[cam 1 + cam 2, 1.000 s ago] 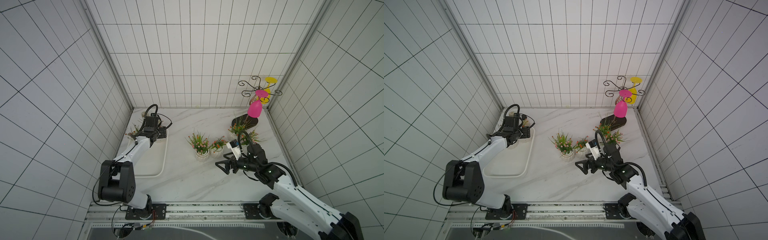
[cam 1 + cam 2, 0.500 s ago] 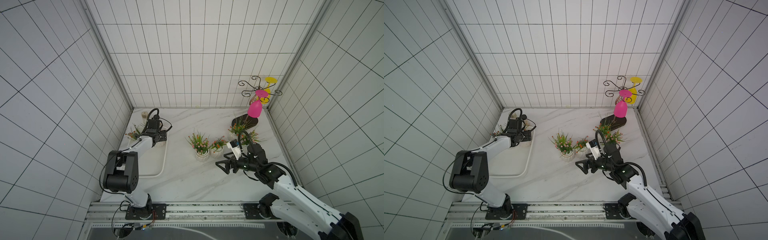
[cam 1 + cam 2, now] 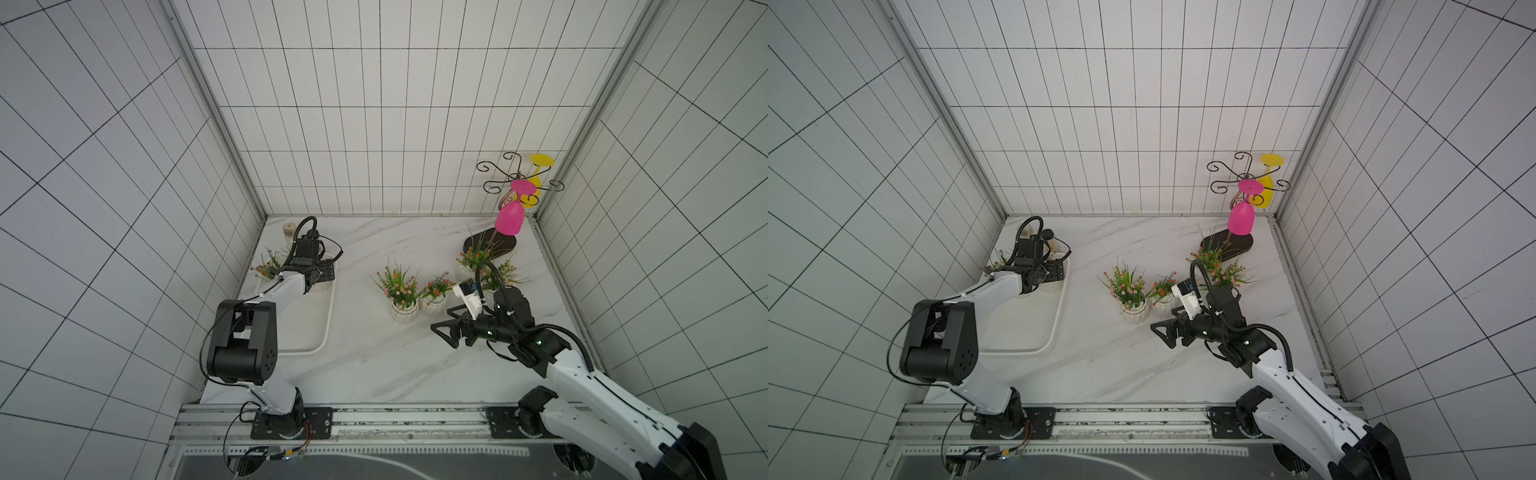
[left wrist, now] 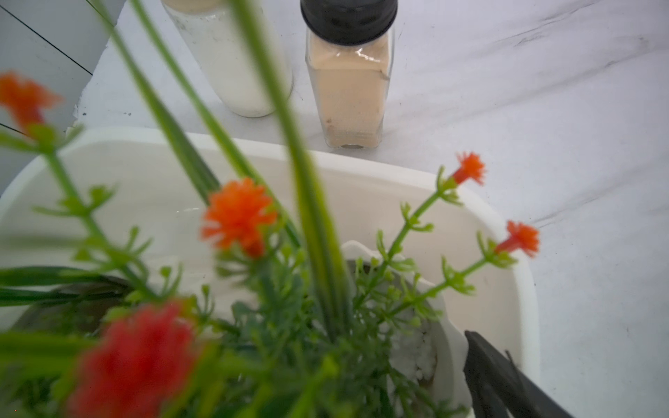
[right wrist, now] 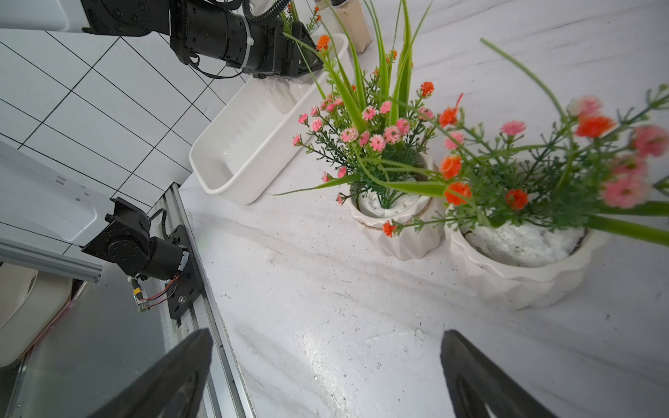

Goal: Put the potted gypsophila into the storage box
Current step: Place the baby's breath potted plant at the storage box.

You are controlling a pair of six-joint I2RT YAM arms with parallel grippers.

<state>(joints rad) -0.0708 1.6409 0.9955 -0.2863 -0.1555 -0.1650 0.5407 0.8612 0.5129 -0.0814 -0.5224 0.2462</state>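
Six potted gypsophila in white pots. Two sit in the storage box: an orange-flowered pot directly under the left jaws, a second pot just beside them. Whether the left jaws grip cannot be told. The right jaws gape wide, empty, over the tabletop; a pink-flowered pot and its neighbour stand just ahead, two further pots behind. Two jars stand beyond the left jaws.

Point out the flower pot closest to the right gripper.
The squat pot with orange blooms, in the middle pair. Its taller pink-flowered neighbour stands farther from the right gripper; the other pots are farther still.
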